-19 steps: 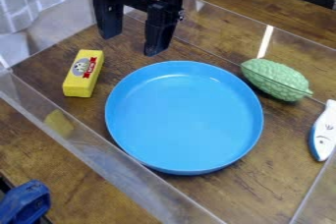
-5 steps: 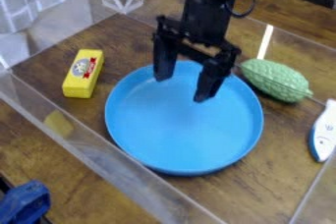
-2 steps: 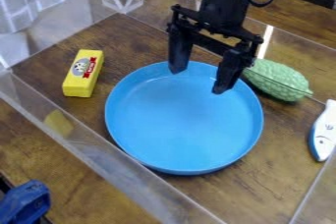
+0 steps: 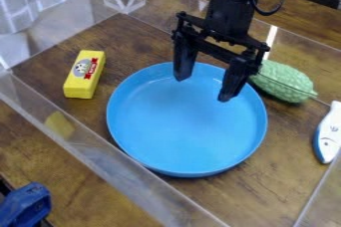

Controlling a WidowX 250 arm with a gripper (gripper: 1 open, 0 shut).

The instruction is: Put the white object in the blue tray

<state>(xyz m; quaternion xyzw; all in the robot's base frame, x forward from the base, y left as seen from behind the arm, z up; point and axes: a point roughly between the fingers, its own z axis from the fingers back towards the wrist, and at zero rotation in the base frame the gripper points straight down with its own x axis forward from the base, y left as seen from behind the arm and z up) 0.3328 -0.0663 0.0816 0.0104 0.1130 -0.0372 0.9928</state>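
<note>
The white object (image 4: 328,131) lies at the right edge of the picture, a small tapered piece with a blue mark, on the wooden table. The blue tray (image 4: 186,119) sits in the middle, round, shallow and with nothing in it. My gripper (image 4: 209,78) hangs over the tray's far rim, pointing down, its two black fingers (image 4: 234,80) spread wide with nothing between them. It stands well to the left of the white object.
A yellow block (image 4: 86,74) lies left of the tray. A green bumpy oval (image 4: 282,80) rests behind the tray on the right, close to my right finger. Clear plastic walls (image 4: 54,121) run along the front left and the back.
The gripper has drifted right and forward, from behind the tray's left side to above its far right rim. It stays open. No object has moved.
</note>
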